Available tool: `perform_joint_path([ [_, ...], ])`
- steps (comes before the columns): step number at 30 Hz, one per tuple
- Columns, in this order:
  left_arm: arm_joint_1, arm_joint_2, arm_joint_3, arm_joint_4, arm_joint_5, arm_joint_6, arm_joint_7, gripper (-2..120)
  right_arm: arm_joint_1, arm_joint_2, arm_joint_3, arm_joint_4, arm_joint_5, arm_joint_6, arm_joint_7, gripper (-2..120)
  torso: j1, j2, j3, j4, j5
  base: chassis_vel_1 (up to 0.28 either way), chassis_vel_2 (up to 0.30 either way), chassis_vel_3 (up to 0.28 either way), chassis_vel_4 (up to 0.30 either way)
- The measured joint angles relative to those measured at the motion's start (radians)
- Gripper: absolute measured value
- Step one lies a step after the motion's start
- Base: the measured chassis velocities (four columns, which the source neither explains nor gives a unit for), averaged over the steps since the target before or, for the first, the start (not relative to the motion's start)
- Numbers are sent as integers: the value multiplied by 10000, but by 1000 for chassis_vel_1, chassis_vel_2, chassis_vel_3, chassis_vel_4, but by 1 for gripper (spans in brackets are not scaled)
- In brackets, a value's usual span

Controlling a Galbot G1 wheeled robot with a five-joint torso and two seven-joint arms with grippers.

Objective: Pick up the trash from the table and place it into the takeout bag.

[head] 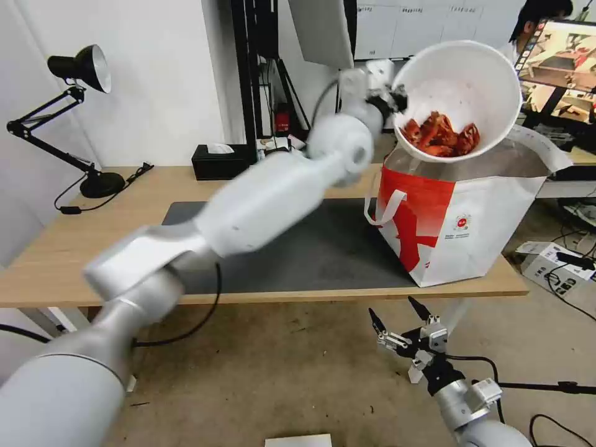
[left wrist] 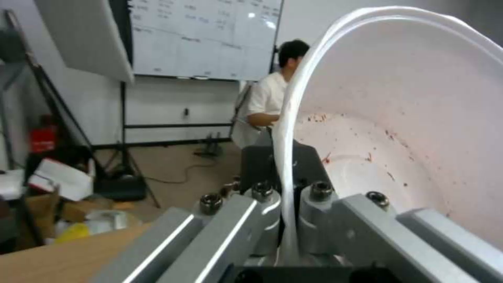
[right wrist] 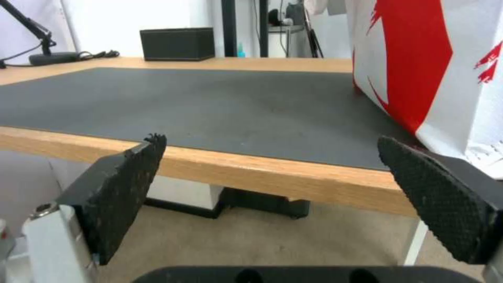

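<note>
Clamped on the white bowl's (left wrist: 398, 118) rim, my left pincer (left wrist: 285, 196) tilts it, crayfish shells (head: 442, 135) inside, above the takeout bag (head: 459, 217). Right pincer (head: 400, 318) hangs apart in front of the tabletop (head: 347, 292) edge.

One white bowl (head: 459, 93) of red crayfish shells (head: 442, 135) is showing at upper right, one takeout bag (head: 462, 217) at right, one black tissue box (head: 220, 161) and one desk lamp (head: 74, 118) at upper left, two grippers (head: 402, 313) (head: 390, 99) in all
</note>
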Motion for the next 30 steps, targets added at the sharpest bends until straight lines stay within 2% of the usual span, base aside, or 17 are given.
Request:
perform_joint_path([
  [10,308,-207,283,605,1772,-513,-110,0,0,0,0,-1,0,0,0,100,0,0,0,1,-2,0,0,0,0],
  [16,462,116,495,169,2017,-520,526,0,0,0,0,0,0,0,0,100,0,0,0,0,-3,0,0,0,0],
  [19,461,481,740,-208,2203,-537,1320,0,0,0,0,0,0,0,0,100,0,0,0,1,-3,0,0,0,0],
  [20,461,481,740,-208,2203,-537,1320,0,0,0,0,0,0,0,0,100,0,0,0,1,-3,0,0,0,0],
  [23,404,654,929,-309,2429,-326,1905,0,0,0,0,-1,0,0,0,100,0,0,0,1,-3,0,0,0,0],
  [28,385,617,985,-248,2469,-55,2197,0,0,0,0,-1,0,0,0,100,0,0,0,0,-4,0,0,0,0],
  [30,384,593,995,-210,2403,26,2507,0,0,0,0,-1,0,0,0,100,0,0,0,-2,-3,0,0,0,0],
])
